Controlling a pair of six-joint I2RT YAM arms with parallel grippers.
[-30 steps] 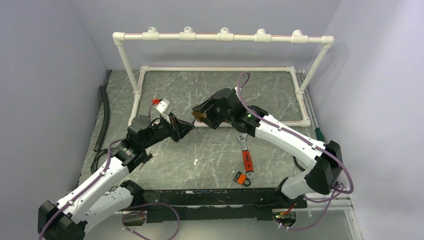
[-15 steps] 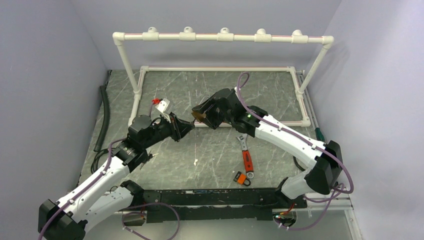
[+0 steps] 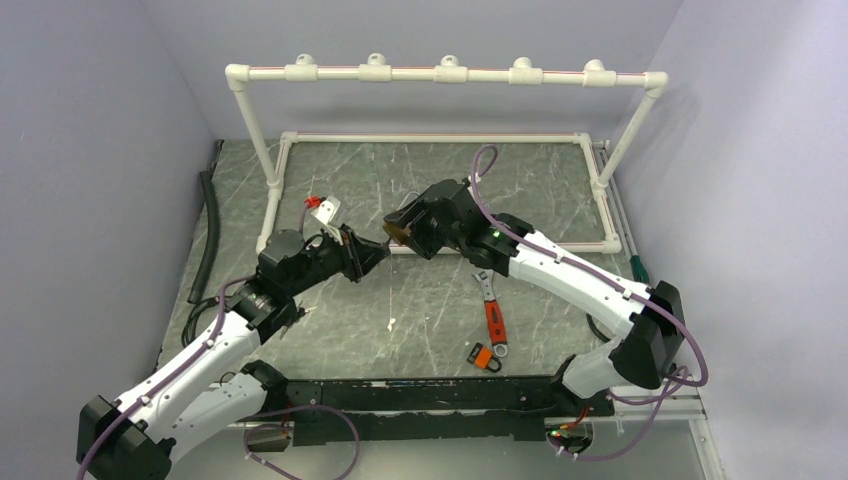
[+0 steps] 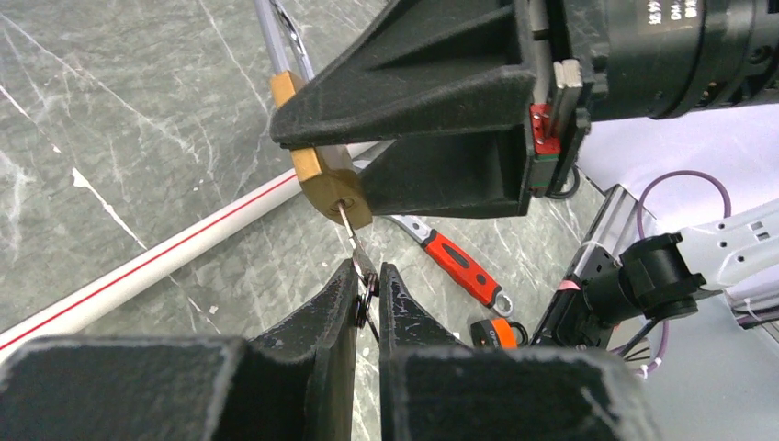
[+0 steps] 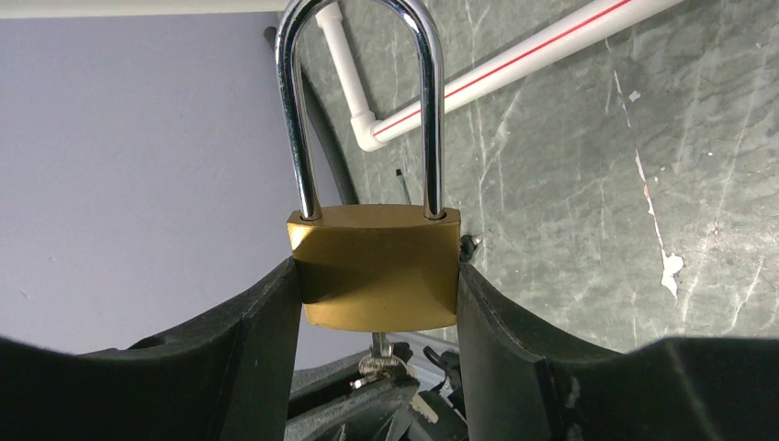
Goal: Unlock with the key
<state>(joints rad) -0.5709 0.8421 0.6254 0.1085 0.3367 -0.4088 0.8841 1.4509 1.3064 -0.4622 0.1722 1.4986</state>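
Note:
My right gripper [image 3: 400,232] is shut on a brass padlock [image 5: 377,266] with a steel shackle [image 5: 363,101] that sits down in the body. It holds the lock above the table's middle. My left gripper [image 4: 367,278] is shut on a small metal key [image 4: 353,241]. The key's blade is in the keyhole on the padlock's underside [image 4: 336,188]. In the top view the left gripper [image 3: 372,255] meets the padlock [image 3: 396,231] tip to tip. The key's head [image 5: 378,360] shows below the lock in the right wrist view.
A white PVC pipe frame [image 3: 440,74] stands at the back. A red-handled wrench [image 3: 492,313] and a small orange tape measure lie on the marble table to the right front. A black hose [image 3: 211,225] runs along the left edge. A white and red mount sits on my left wrist.

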